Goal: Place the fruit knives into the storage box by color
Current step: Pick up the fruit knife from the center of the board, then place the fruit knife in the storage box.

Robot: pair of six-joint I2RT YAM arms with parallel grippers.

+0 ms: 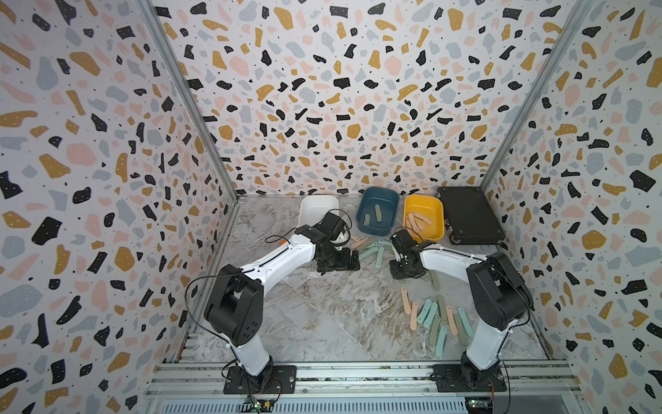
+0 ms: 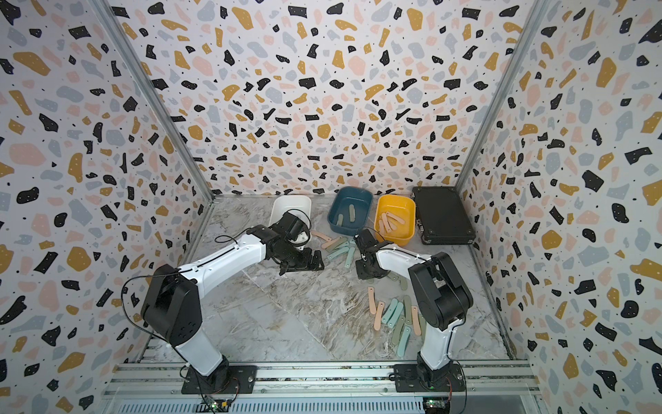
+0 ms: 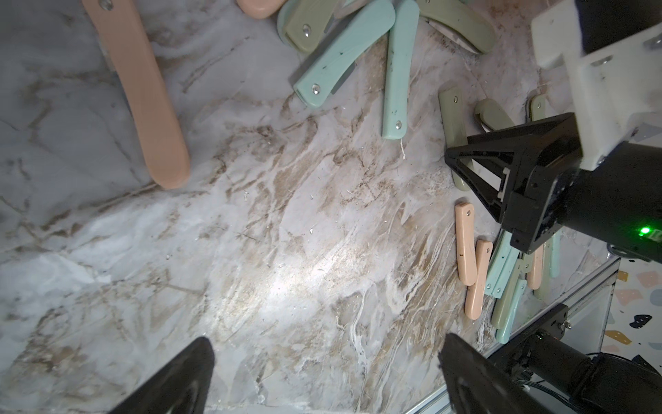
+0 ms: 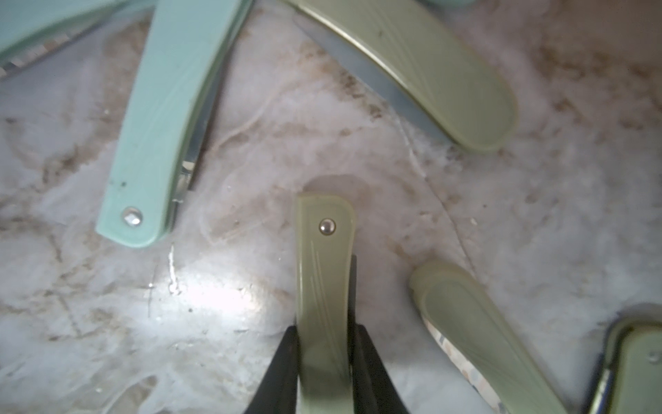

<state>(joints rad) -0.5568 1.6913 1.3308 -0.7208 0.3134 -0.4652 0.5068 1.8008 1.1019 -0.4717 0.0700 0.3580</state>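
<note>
Right tool (image 4: 325,331): narrow, 1 finger on each long edge of a sage green knife (image 4: 324,251), rivet end toward mid-frame in the right wrist view. Cannot tell whether the knife is clear of the counter (image 4: 215,304). In both top views this tool sits just right of centre.

Left tool (image 3: 324,349): wide, holding nothing, over bare counter, at centre in both top views.

Storage, upper centre, in a row:
- white tub (image 1: 315,206), partly behind the left arm
- dark teal tub (image 1: 383,197), 2 knives inside
- yellow tub (image 1: 435,209), several peach-pink knives inside

Black case (image 1: 469,215) just right of the yellow tub.

Loose fruit knives (image 1: 372,251): 1 mixed cluster between the tools, below the teal tub. A second cluster (image 1: 433,315) lies lower right, beside the right arm.
</note>
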